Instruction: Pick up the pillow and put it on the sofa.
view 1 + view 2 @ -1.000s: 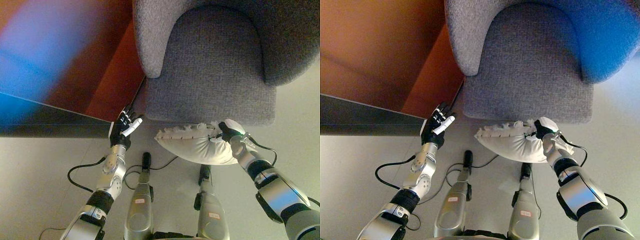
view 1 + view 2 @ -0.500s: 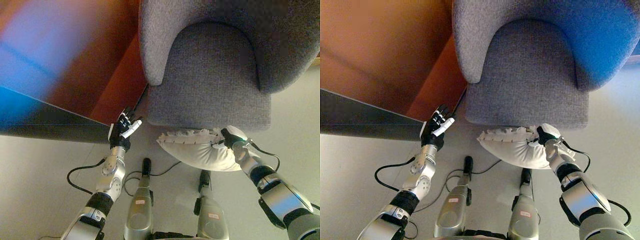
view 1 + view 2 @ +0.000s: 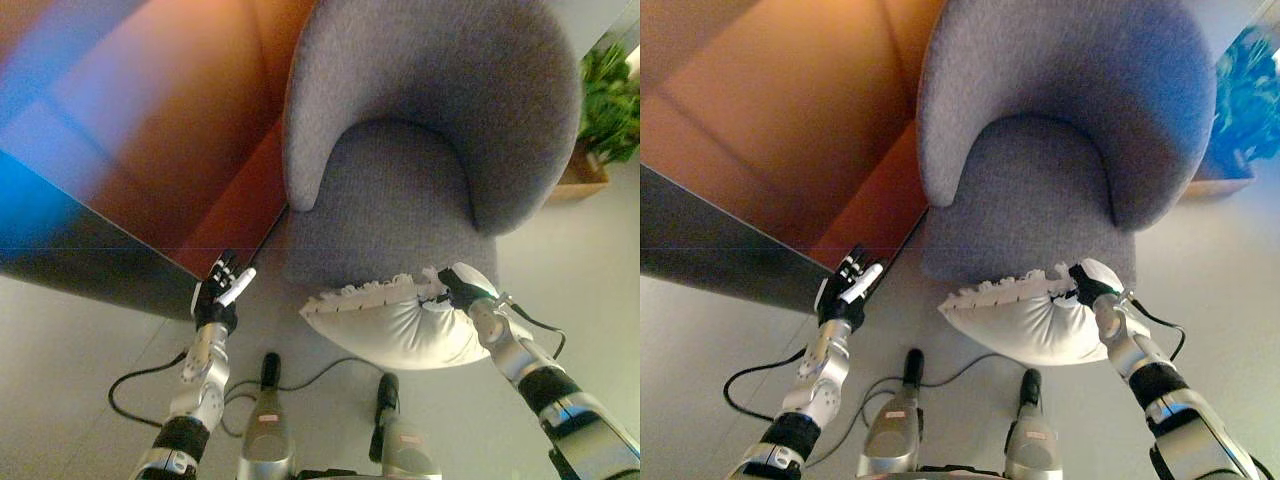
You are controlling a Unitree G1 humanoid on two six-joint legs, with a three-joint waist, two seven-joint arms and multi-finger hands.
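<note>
The sofa (image 3: 420, 150) is a rounded tub shape covered in coarse grey woven cloth, its curved back and arms wrapping a flat padded seat (image 3: 385, 215) with a squared front edge; the pillow (image 3: 385, 325) is white, soft and puffed, with a ruffled, scalloped frill along its upper seam; it is held up off the floor, just in front of the seat's front edge and slightly overlapping it in the view, not yet resting on the cushion; the right hand (image 3: 460, 285), dark with white covers, is clenched on the pillow's right upper corner, the cloth bunched and creased where the fingers pinch it; the left hand (image 3: 220, 298) is raised at the left of the sofa, well apart from the pillow, fingers straight and relaxed with a white tip showing, holding nothing.

No writing can be read on the pillow or the sofa.

The floor (image 3: 80, 370) is smooth, pale grey and matt; to the left of the sofa stands a wall (image 3: 190, 130) of smooth, reddish-brown panels with fine seams between them, its lower edge ending in a dark band; at the upper right, behind the sofa, a green leafy plant (image 3: 608, 95) sits in a light wooden planter (image 3: 575, 180) on the floor.
</note>
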